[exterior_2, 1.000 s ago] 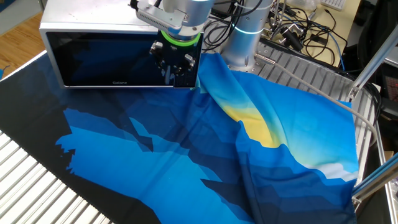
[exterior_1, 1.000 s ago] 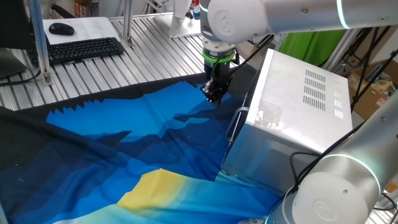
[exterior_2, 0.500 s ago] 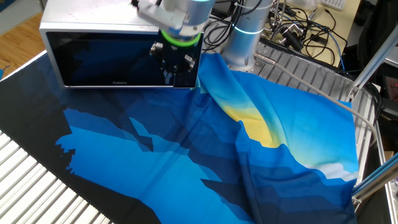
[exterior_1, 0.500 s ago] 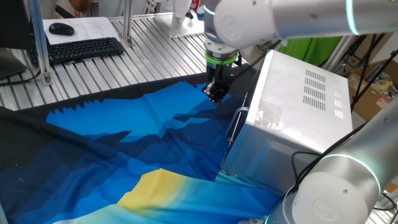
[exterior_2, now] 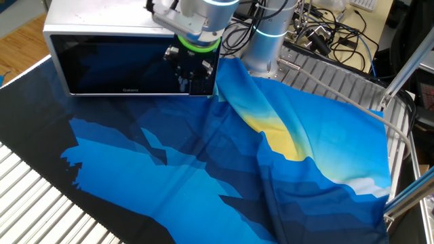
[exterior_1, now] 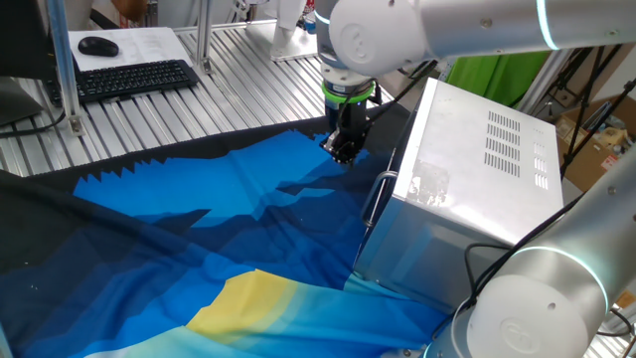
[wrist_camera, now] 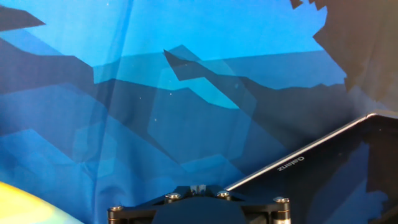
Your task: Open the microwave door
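Silver microwave door shut, claw pressed together before it, empty

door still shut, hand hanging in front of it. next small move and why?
Probably shift the hand sideways toward the handle and open its fingers to take it. The microwave door sits flush and closed, the hand is shut on nothing, pointing down at the blue cloth just in front of the glass, and the vertical bar handle stands apart from it, untouched.

Cloth: angular blue shades, yellow patch, black edge. Microwave: silver casing; microwave door dark glass. Tool: black, green ring.
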`<control>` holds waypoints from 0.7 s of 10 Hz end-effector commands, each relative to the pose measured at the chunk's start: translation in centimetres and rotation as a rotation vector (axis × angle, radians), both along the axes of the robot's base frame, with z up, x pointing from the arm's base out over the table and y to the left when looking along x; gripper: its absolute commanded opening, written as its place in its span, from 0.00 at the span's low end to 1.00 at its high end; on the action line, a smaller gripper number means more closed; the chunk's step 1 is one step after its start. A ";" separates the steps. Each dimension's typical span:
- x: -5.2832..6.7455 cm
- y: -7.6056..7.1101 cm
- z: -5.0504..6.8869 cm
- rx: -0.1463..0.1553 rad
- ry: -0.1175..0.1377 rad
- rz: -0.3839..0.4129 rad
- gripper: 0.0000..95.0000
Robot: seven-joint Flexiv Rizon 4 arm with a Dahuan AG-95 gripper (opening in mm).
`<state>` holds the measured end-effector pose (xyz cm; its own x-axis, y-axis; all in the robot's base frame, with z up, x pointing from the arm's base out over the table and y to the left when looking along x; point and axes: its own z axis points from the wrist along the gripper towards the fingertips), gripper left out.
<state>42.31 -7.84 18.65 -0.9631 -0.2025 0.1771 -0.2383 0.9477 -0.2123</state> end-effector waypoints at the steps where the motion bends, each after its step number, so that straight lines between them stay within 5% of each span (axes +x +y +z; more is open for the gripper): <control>1: -0.2 -0.3 0.3 -0.002 0.010 -0.002 0.40; 7: -3.0 -1.8 1.1 -0.005 0.027 -0.006 0.40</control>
<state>39.19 -9.72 19.73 -0.9593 -0.1958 0.2035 -0.2383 0.9479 -0.2113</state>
